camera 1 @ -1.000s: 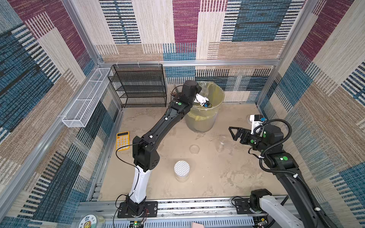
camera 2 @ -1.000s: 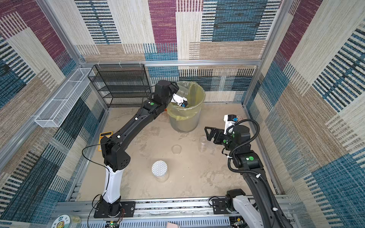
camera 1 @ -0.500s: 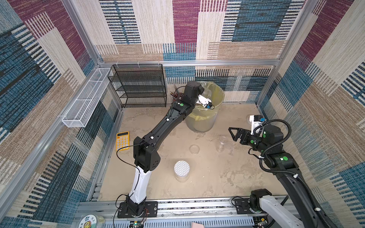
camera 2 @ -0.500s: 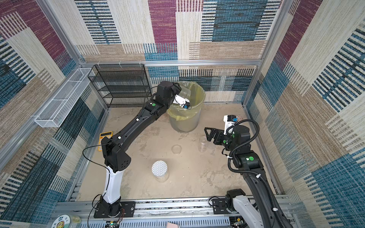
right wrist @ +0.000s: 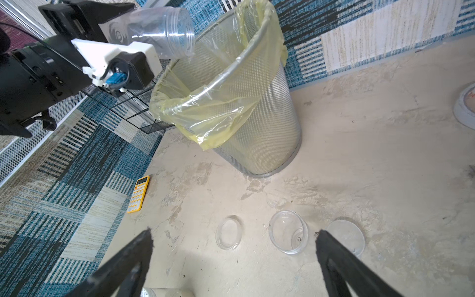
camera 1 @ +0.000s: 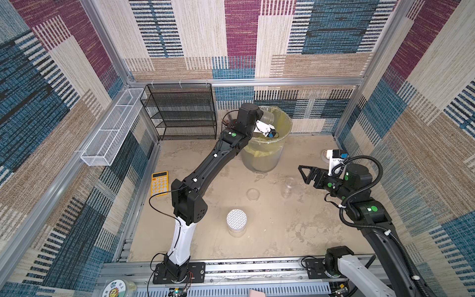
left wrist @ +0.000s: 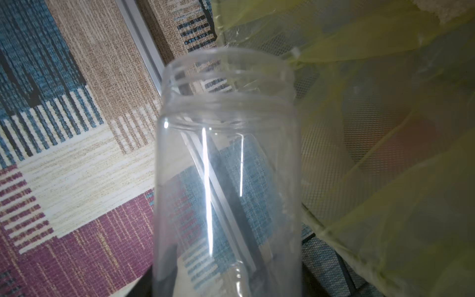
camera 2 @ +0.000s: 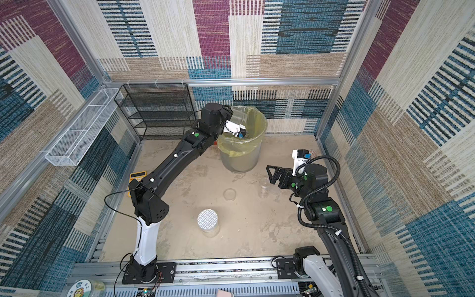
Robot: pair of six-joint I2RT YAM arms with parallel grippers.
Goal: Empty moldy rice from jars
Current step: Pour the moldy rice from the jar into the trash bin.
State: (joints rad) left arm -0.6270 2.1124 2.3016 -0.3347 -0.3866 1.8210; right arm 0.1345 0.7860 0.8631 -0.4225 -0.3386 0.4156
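Sideways over bin (camera 1: 262, 160) — left gripper (camera 1: 263, 118) grips jar (right wrist: 167, 30).

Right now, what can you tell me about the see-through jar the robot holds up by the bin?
The jar is clear, plastic-looking and round, with a ribbed screw neck and no lid. It looks empty. The left pincer grips its bottom end and holds it tipped sideways, open mouth pointing toward the top of the yellow-lined mesh bin. Nothing else touches it.
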